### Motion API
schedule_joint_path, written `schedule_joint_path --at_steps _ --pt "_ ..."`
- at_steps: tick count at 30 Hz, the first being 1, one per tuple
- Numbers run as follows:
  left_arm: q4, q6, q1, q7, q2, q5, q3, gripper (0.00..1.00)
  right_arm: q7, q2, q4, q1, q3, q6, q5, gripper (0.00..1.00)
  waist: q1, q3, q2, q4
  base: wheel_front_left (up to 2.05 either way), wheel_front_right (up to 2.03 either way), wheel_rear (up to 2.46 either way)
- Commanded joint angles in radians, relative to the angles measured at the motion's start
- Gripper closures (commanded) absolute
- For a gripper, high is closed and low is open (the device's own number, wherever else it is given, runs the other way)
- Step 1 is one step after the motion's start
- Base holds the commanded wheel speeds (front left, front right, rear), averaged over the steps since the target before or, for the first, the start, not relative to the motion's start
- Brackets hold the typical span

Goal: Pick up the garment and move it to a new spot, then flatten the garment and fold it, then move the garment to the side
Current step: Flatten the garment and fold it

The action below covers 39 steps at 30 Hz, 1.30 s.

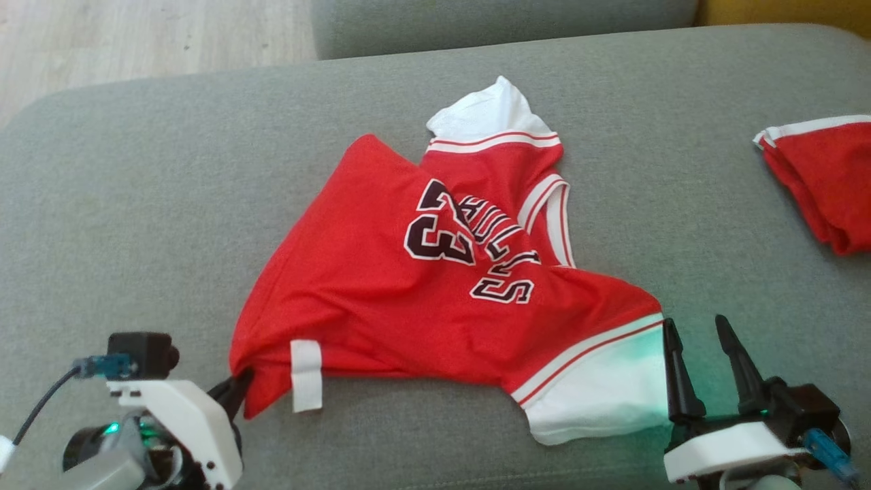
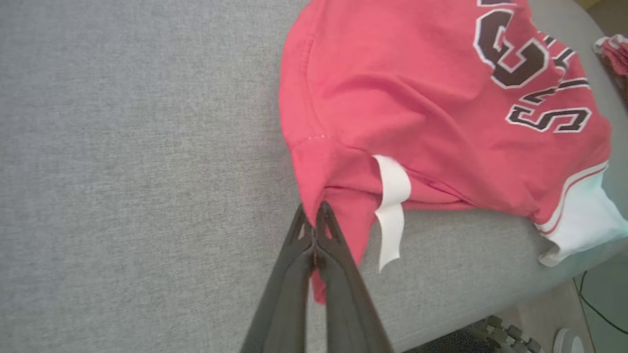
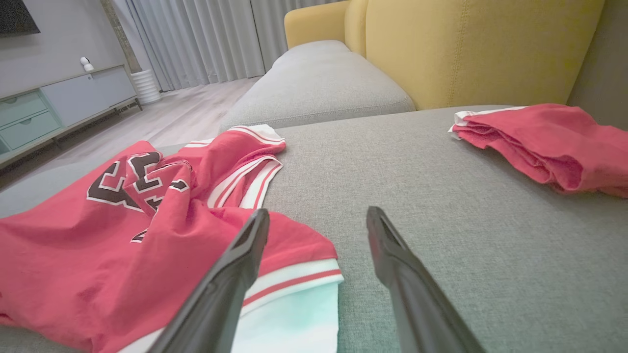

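A red basketball jersey, the garment [image 1: 381, 286], lies crumpled on the grey sofa cushion [image 1: 136, 204], with dark lettering, white trim and a white tag [image 1: 306, 374]. My left gripper [image 1: 238, 388] is shut on its near left corner; the left wrist view shows the fingers [image 2: 314, 220] pinching the red cloth [image 2: 392, 98]. My right gripper [image 1: 701, 333] stands open beside the jersey's white right hem [image 1: 605, 388], its left finger [image 3: 245, 250] over the hem edge, nothing between the fingers. The jersey [image 3: 122, 220] shows crumpled in the right wrist view.
A second red garment [image 1: 823, 177] lies folded at the right of the cushion, also in the right wrist view as a red pile [image 3: 549, 142]. A yellow sofa back [image 3: 466, 44] rises behind. Wooden floor [image 1: 102, 41] lies beyond the cushion's far left.
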Motion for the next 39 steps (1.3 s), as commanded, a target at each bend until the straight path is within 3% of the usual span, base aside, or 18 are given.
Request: schedule_joint_path --at_steps 1,2,3,4,8,15,27,35,36,39 --pt "-0.001 0.009 -0.023 -0.010 0.046 0.007 0.048 0.66 -0.004 -0.008 -0.026 -0.017 0.023 -0.001 -0.004 0.00 0.0000 0.002 0.0000 -0.006 0.00 0.00 0.00" --pt "0.013 0.010 -0.015 -0.013 0.043 0.002 0.048 0.51 -0.004 -0.008 -0.025 -0.016 0.022 -0.001 -0.005 0.00 0.0000 0.003 0.0000 -0.008 0.00 0.00 0.00" --pt "0.027 0.010 -0.005 -0.019 0.039 -0.007 0.050 0.07 -0.004 -0.008 -0.025 -0.015 0.022 -0.001 -0.006 0.00 0.0000 0.004 0.0000 -0.012 0.00 0.00 0.00" --pt "0.046 0.016 0.004 -0.023 0.041 -0.005 0.046 0.00 -0.004 -0.008 -0.025 -0.015 0.023 -0.001 -0.007 0.00 0.0000 0.005 0.0000 -0.016 0.00 0.00 0.00" --pt "0.091 0.043 0.036 -0.060 0.037 -0.005 0.052 0.00 -0.004 -0.008 -0.025 -0.011 0.017 -0.001 -0.008 0.00 0.0000 0.009 0.0000 -0.026 0.00 0.00 0.00" --pt "0.098 0.015 0.056 -0.124 0.007 -0.029 0.085 0.00 -0.004 -0.008 -0.026 -0.009 0.012 -0.001 -0.015 0.00 0.0000 0.012 0.0000 -0.020 0.00 0.00 0.00" --pt "0.247 -0.014 -0.032 -0.137 -0.094 0.009 0.084 0.00 -0.004 -0.008 -0.024 -0.028 0.030 -0.001 -0.014 0.00 0.0000 0.023 0.0000 -0.040 0.00 0.00 0.00" --pt "0.298 -0.034 -0.049 -0.107 -0.100 0.014 0.068 0.00 -0.004 -0.008 -0.024 -0.030 0.032 -0.001 -0.009 0.00 0.0000 0.034 0.0000 -0.055 0.00 0.00 0.00" --pt "0.302 -0.039 -0.051 -0.109 -0.101 0.013 0.070 0.01 -0.004 -0.008 -0.024 -0.030 0.032 -0.001 -0.008 0.00 0.0000 0.035 0.0000 -0.056 0.00 0.00 0.00" --pt "0.302 -0.049 -0.061 -0.114 -0.102 0.019 0.072 0.21 -0.004 -0.008 -0.024 -0.029 0.029 -0.001 -0.007 0.00 0.0000 0.036 0.0000 -0.054 0.00 0.00 0.00"
